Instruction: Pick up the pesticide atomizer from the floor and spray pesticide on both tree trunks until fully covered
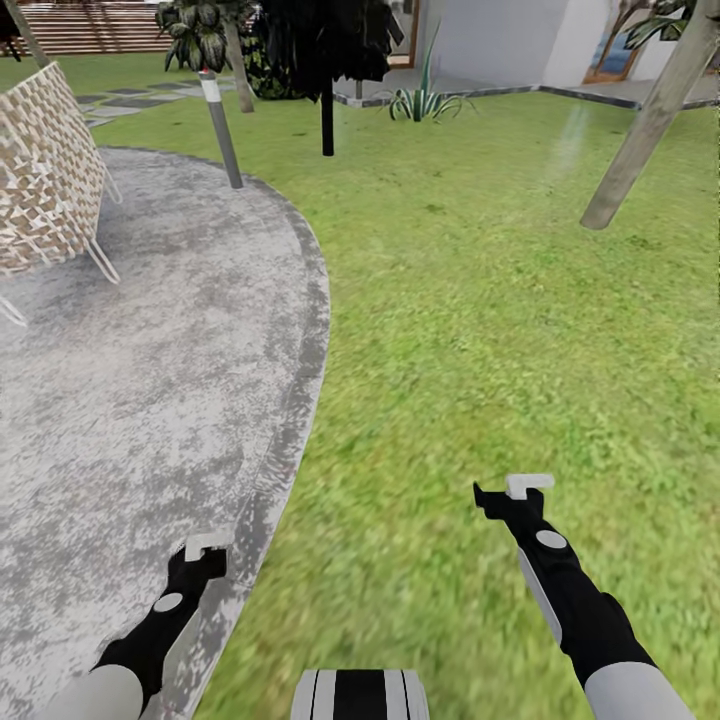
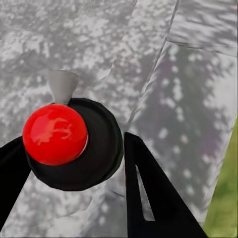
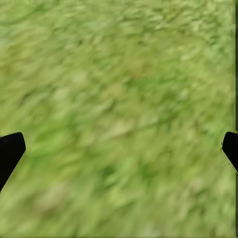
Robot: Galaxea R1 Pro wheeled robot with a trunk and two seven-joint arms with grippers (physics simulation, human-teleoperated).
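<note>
1. Pesticide atomizer: we find it between the fingers of the left gripper, which press against both sides of its round black body. We judge it gripped.
2. Handling: hard, smooth and probably light. The curved body may slip or turn, so it is best gripped at its widest girth, clear of the red knob and grey nozzle.
3. Right gripper: spread wide, empty, above grass.
4. Surroundings: the left arm hangs over the grey paving near its edge. One leaning tree trunk stands well apart across the lawn, and we see no white specks on it.
</note>
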